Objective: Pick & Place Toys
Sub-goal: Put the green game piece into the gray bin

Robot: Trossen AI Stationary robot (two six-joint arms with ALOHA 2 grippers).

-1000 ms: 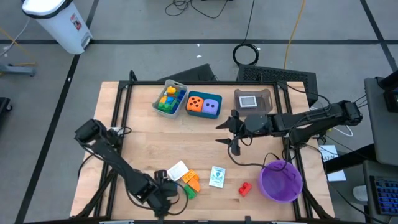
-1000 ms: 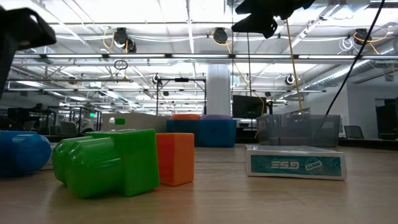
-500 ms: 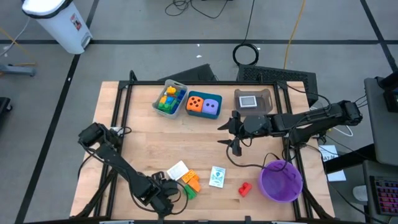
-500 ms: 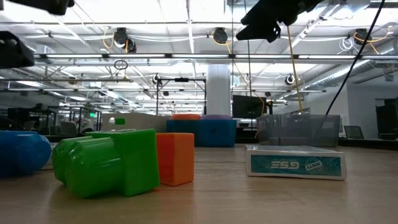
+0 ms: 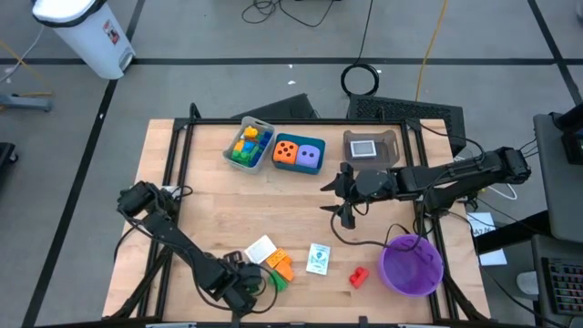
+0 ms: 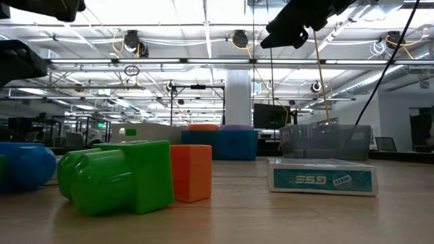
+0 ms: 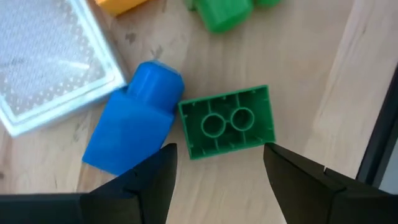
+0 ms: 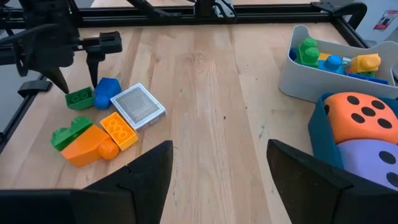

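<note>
My left gripper (image 7: 217, 167) is open near the table's near edge, pointing down. Its fingers hang just above an upturned green brick (image 7: 227, 121), one to either side of it. That brick lies on the table against a blue brick (image 7: 134, 127). The right wrist view shows the left gripper (image 8: 78, 79) over both. Close by lie a white card (image 5: 260, 248), an orange brick (image 5: 281, 266), a second green brick (image 5: 273, 280), a card box (image 5: 319, 259) and a red brick (image 5: 359, 276). My right gripper (image 5: 344, 196) waits open, raised over the table's right half.
Along the far edge stand a grey tray (image 5: 249, 144) of bricks, a teal tray (image 5: 299, 155) with an orange and a purple die, and a smoky see-through tray (image 5: 372, 148) holding a card. A purple bowl (image 5: 412, 264) sits at the near right corner.
My left gripper has sunk a little toward the green brick and rolled at the wrist, staying open. My right gripper has tipped slightly without changing place. The upturned green brick has shifted slightly; the other toys have kept still.
</note>
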